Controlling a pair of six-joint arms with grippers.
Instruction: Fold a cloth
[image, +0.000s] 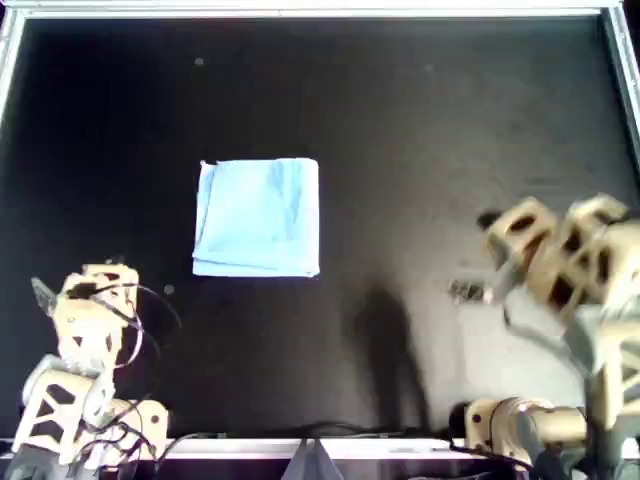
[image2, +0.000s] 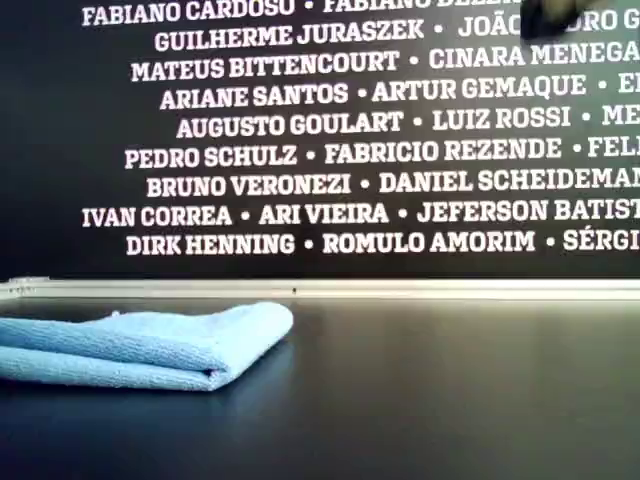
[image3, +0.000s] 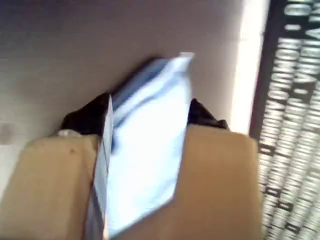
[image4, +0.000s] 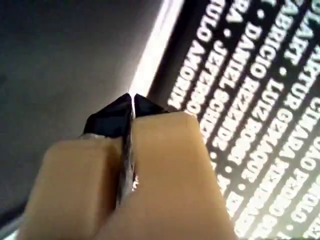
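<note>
Cloth (image: 258, 217) first: where does it lie?

It lies near the middle of the tabletop (image: 420, 120), a little toward the overhead view's left. It is flat, squarish and already doubled over. The exterior view shows stacked layers, with a rounded fold on that view's right.

And your hands?

The left hand (image3: 145, 117) has its fingers spread with nothing in them. The cloth shows through the gap, but it is lying beyond the fingers. The right hand (image4: 131, 107) is pinched closed on nothing and points toward the lettered wall. In the overhead view one arm sits at the lower left and another at the right. Both are well apart from the cloth, and I can't say for certain which arm is which.

Which step are you in, then?

By my reading at least one fold is done and the arms are standing off. You are either between folds or finished.

If another fold is wanted?

Bring the spread hand down on one edge and catch every layer together, not only the top one. Then carry that edge across to the opposite side and lay it square. Thin fabric is likely to slip or drag, so lift it before you travel.

What about the surroundings?

The tabletop is matte black with a pale rim (image: 300, 10). Behind it stands a dark wall (image2: 340, 150) printed with white names.
</note>
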